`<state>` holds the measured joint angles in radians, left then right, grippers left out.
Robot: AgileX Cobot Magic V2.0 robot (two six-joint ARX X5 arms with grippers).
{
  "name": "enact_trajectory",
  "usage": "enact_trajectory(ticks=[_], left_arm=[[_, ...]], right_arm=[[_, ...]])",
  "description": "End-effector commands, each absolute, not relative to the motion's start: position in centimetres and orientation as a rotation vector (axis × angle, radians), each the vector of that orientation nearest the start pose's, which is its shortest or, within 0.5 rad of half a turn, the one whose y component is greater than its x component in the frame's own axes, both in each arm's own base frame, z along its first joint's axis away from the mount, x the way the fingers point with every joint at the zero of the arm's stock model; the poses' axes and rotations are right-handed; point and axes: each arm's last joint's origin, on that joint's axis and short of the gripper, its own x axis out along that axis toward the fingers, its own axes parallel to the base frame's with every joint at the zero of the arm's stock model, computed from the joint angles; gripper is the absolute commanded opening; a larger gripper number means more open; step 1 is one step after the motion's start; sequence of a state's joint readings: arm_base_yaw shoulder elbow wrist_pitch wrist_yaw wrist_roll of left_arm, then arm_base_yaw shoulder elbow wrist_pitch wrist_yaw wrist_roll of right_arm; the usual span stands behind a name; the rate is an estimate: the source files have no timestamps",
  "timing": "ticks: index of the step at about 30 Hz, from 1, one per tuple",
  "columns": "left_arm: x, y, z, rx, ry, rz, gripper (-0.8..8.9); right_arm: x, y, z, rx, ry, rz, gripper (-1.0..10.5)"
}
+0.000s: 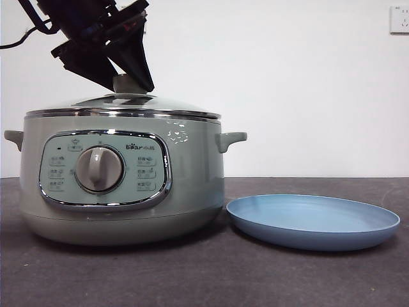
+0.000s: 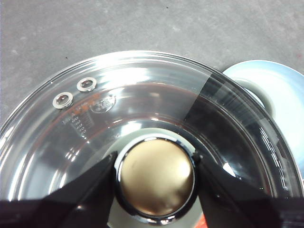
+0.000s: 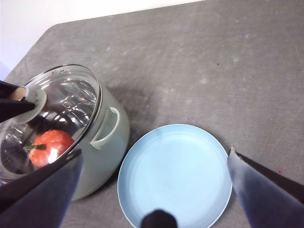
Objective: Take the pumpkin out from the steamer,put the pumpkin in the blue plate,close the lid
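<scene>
The sage-green steamer [image 1: 192, 185] stands on the left of the table with the glass lid [image 1: 147, 105] resting on its rim. My left gripper [image 1: 131, 80] comes down from above, its jaws closed against both sides of the lid's knob [image 2: 156, 176]. In the right wrist view the orange-red pumpkin [image 3: 51, 146] shows through the lid [image 3: 66, 99], inside the steamer [image 3: 107, 142]. The blue plate [image 1: 313, 220] lies empty to the right of the steamer. My right gripper [image 3: 155, 152] hovers open and empty high above the plate [image 3: 175, 175].
The table [image 1: 287, 275] is dark grey, with a white wall behind. A wall socket [image 1: 399, 19] sits at the upper right. The steamer's side handle [image 1: 230, 139] points toward the plate.
</scene>
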<state>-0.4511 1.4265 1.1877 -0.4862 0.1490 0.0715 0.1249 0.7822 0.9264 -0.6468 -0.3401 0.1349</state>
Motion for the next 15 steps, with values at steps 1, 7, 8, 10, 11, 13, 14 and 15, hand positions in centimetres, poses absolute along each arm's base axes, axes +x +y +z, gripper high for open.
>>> enact_trajectory(ticks=[1, 7, 8, 10, 11, 13, 14, 15], left_arm=[[27.2, -13.7, 31.3, 0.178, 0.649, -0.614, -0.09], [25.4, -12.8, 34.5, 0.162, 0.521, -0.608, -0.09], [25.0, -12.6, 35.1, 0.16, 0.498, -0.6, -0.09], [23.9, -11.9, 36.4, 0.162, 0.444, -0.564, -0.09], [23.3, -11.6, 37.0, 0.162, 0.422, -0.547, -0.09], [21.9, -10.8, 38.3, 0.162, 0.373, -0.501, -0.09], [21.3, -10.4, 38.8, 0.163, 0.352, -0.479, -0.09], [20.5, -9.9, 39.4, 0.163, 0.329, -0.448, -0.09]], right_arm=[[14.8, 2.9, 33.9, 0.194, 0.54, 0.418, 5.0], [15.2, 3.2, 33.8, 0.195, 0.543, 0.463, 5.0], [15.3, 3.4, 33.8, 0.195, 0.547, 0.485, 5.0], [15.8, 4.0, 33.7, 0.191, 0.562, 0.521, 5.0], [16.0, 4.3, 33.6, 0.186, 0.57, 0.533, 5.0], [16.7, 5.1, 33.4, 0.177, 0.594, 0.569, 5.0], [17.1, 5.5, 33.3, 0.172, 0.609, 0.585, 5.0], [17.6, 6.1, 33.2, 0.166, 0.629, 0.606, 5.1]])
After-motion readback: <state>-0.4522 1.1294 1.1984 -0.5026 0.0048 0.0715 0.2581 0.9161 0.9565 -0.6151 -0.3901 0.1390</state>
